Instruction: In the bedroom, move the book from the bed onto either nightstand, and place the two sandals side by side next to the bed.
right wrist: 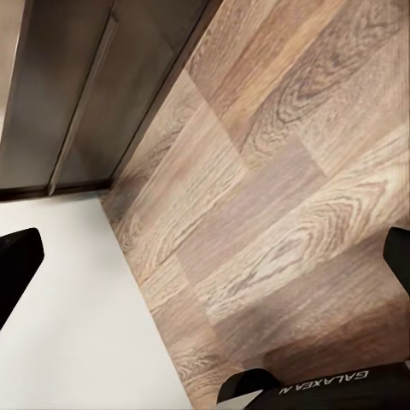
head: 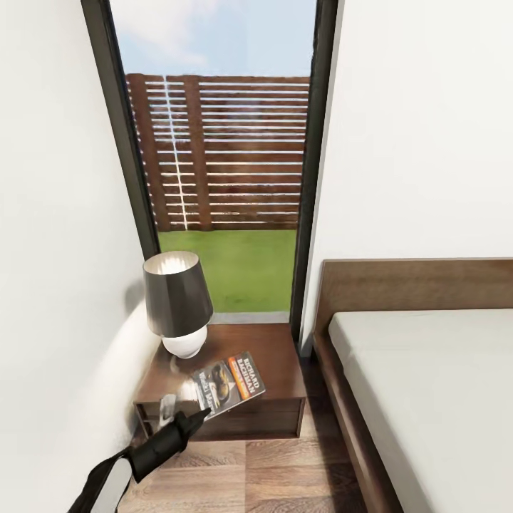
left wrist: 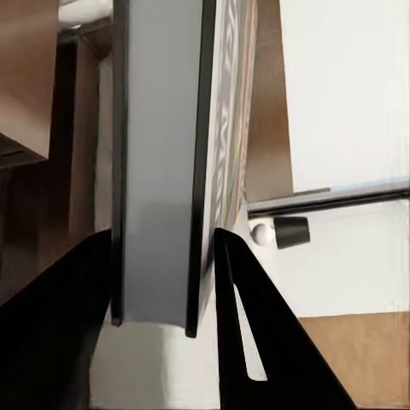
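The book point(head: 228, 383), a dark paperback with an orange title band, is held above the front part of the nightstand point(head: 274, 349), one corner past its front edge. My left gripper point(head: 201, 414) reaches in from below left and is shut on that corner. In the left wrist view the book point(left wrist: 158, 171) is seen edge-on, clamped between the two black fingers point(left wrist: 256, 342). It does not rest on the glossy top. My right gripper point(right wrist: 205, 256) hangs open over the wood floor point(right wrist: 282, 171). The bed point(head: 427, 385) stands at the right. The sandals are out of view.
A dark-shaded lamp point(head: 178, 303) with a white base stands on the nightstand's back left, close to the book. A white wall runs along the left, and a tall window point(head: 221, 157) with fence and grass is behind. A narrow strip of floor separates nightstand and bed frame point(head: 342, 399).
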